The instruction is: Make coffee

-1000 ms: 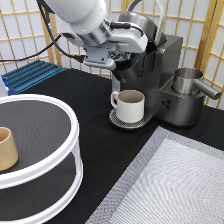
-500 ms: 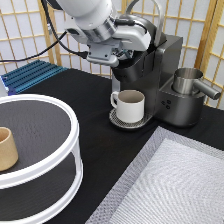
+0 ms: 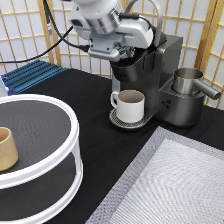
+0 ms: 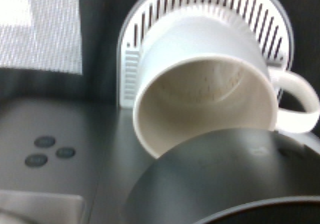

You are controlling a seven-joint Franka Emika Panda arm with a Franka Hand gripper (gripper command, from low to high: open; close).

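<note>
In the exterior view, the end effector (image 3: 119,54) sits directly over the brew head of the coffee machine (image 3: 150,80), though whether it is apart or together cannot be told. A white mug (image 3: 131,105) already stands on the drip tray below that machine, so the cup placement looks done. The coffee pod is not visible anywhere. In the wrist view, the mug (image 4: 209,95) appears empty beside the machine's buttons (image 4: 48,150), so brewing remains.

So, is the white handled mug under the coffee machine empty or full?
Empty. The wrist view looks into the white handled ceramic mug and shows a bare pale interior, no liquid. It stands upright on the round drip tray.
</note>
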